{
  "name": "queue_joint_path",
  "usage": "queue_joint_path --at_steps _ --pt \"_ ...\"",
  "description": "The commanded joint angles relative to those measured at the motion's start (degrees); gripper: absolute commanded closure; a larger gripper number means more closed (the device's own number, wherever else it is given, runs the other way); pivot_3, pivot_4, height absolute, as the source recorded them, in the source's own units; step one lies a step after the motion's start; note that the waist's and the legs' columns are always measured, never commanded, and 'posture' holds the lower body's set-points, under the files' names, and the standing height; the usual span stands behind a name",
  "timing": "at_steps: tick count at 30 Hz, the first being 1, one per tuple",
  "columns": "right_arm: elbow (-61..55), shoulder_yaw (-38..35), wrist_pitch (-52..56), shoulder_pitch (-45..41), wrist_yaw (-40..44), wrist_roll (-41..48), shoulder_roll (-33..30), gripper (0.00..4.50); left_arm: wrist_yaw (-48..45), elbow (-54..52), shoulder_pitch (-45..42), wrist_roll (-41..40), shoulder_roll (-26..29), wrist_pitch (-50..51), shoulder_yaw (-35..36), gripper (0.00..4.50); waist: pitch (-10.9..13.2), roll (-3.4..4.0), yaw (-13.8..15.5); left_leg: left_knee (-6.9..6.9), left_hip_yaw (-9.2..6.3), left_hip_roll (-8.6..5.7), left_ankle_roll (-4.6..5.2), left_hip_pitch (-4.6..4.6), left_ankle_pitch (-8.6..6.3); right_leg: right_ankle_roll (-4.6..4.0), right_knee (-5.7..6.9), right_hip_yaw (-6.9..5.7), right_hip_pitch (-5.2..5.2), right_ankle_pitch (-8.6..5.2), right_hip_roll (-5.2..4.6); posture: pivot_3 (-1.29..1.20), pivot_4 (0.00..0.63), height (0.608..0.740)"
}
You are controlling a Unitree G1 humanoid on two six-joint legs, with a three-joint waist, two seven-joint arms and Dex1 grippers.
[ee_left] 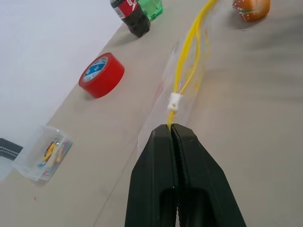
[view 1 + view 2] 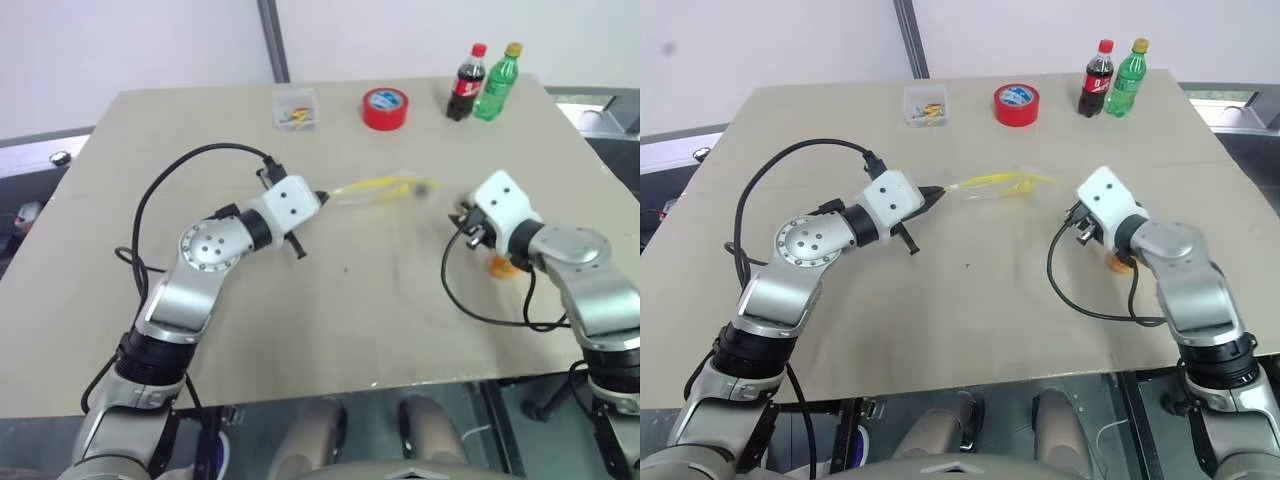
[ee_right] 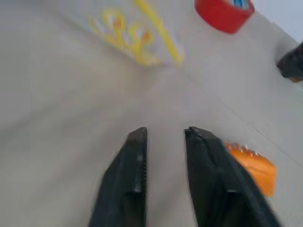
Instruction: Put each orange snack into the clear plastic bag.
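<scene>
The bag (image 1: 182, 71) is pinched by the left tool (image 1: 173, 130); the right tool (image 3: 164, 135), parted and empty, could nudge away the snack (image 3: 251, 165) beside it.

bag (image 2: 995, 185) mid-table (image 2: 940, 320), tape (image 2: 1016, 104) behind (bottles (image 2: 1108, 80) right)

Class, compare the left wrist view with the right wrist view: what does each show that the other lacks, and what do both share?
Left wrist view alone: the left gripper shut on the clear plastic bag at its yellow strip, a cola bottle, a green bottle, a small clear box.
Right wrist view alone: the right gripper, jaws apart, nothing between them.
Both: the bag, the red tape roll, an orange snack, the table.
</scene>
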Motion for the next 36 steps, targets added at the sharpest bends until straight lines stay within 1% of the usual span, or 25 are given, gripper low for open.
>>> queue_joint_path --at_steps 1,3,6,9,11,19,25,27,29,33,34,36 --pt "-5.18 -2.22 6.75 -3.92 -2.33 6.89 7.03 4.46 0.80 -0.73 -0.98 0.68 -0.46 -1.24 1.15 4.50 0.00 0.00 -0.23 0.00 0.01 0.01 0.00 0.02 0.00 0.00 0.03 0.02 -0.01 0.00 0.00 0.00 0.150 0.713" --pt "-5.33 -0.47 9.26 -5.98 -4.66 8.12 11.54 4.46 0.74 -0.66 -1.05 0.90 -0.70 -1.40 1.02 4.50 0.00 0.01 -0.17 0.00 0.01 0.07 -0.01 0.03 0.00 0.00 0.06 0.02 -0.01 0.00 0.00 0.00 0.150 0.713" --pt "-2.78 1.77 10.22 -8.68 -9.21 8.44 18.55 4.46 0.55 -0.99 -1.04 1.22 -1.09 -1.43 0.86 4.50 0.00 0.01 -0.05 0.00 0.00 0.04 -0.01 0.02 0.00 -0.01 0.05 0.01 -0.02 0.00 0.02 0.00 0.150 0.713" --pt "0.79 0.83 9.24 -10.28 -13.92 8.84 25.18 4.46 0.48 -1.62 -0.66 1.36 -1.24 -1.31 0.84 4.50 0.00 0.01 0.05 0.00 -0.01 -0.02 -0.01 0.01 0.00 -0.01 0.03 0.00 -0.02 0.00 0.00 0.00 0.150 0.713" --pt "2.46 0.48 8.62 -10.68 -16.10 8.97 27.88 4.46 0.48 -2.41 -0.13 1.45 -1.23 -1.18 0.88 4.50 -0.01 0.02 -0.04 0.00 -0.03 -0.02 -0.01 0.01 0.00 -0.01 0.02 -0.02 -0.02 0.00 0.01 0.00 0.150 0.713" --pt "6.99 0.71 6.96 -11.50 -19.13 10.00 31.79 4.46 0.30 -3.52 0.51 1.40 -1.35 -0.72 1.01 4.50 -0.01 0.04 -0.21 0.00 -0.03 -0.01 -0.01 0.01 0.01 -0.01 0.06 -0.01 -0.04 0.00 0.04 0.00 0.150 0.713" --pt "10.89 -0.18 6.34 -12.06 -21.96 10.69 34.64 4.46 0.04 -3.98 0.83 1.47 -1.28 -1.00 0.76 4.50 -0.01 0.04 -0.93 0.00 -0.02 -0.01 -0.01 0.02 0.01 -0.01 0.07 0.00 -0.05 0.00 0.05 0.00 0.150 0.713" --pt "12.92 -0.12 5.46 -11.78 -22.81 10.20 34.83 4.46 0.01 -3.96 0.81 1.43 -1.39 -1.01 0.67 4.50 -0.01 0.04 -1.05 0.00 -0.02 -0.01 -0.01 0.02 0.01 -0.01 0.07 0.00 -0.04 0.00 0.05 0.00 0.150 0.713" --pt "16.01 2.80 1.67 -11.02 -23.96 6.17 32.40 4.46 -0.16 -4.11 1.00 1.15 -1.54 -1.06 0.60 4.50 -0.01 0.05 -1.24 0.00 -0.02 -0.01 -0.01 0.02 0.01 -0.01 0.07 0.00 -0.04 0.00 0.04 0.00 0.150 0.713" --pt "22.09 16.86 -14.13 -9.90 -23.44 -9.34 19.77 4.46 -1.14 -4.68 2.07 1.23 -0.82 -1.73 0.33 4.50 -0.01 0.05 -1.26 0.00 -0.01 -0.05 -0.01 0.02 0.01 -0.01 0.06 -0.02 -0.08 0.00 0.02 0.00 0.150 0.713" --pt "23.26 19.11 -18.00 -9.85 -23.07 -11.86 17.41 4.46 -1.31 -4.87 2.75 1.56 -0.34 -2.09 0.38 4.50 0.00 0.05 -1.30 0.00 0.01 -0.07 -0.01 0.03 0.01 0.00 0.04 0.00 -0.08 0.00 0.00 0.00 0.150 0.713" --pt "24.67 21.73 -23.28 -9.98 -21.80 -14.70 14.68 4.46 -1.40 -5.08 3.62 1.78 0.11 -2.49 0.51 4.50 0.00 0.06 -1.69 0.00 0.01 -0.06 -0.01 0.02 0.01 0.00 0.05 0.01 -0.06 0.00 0.01 0.00 0.150 0.713"
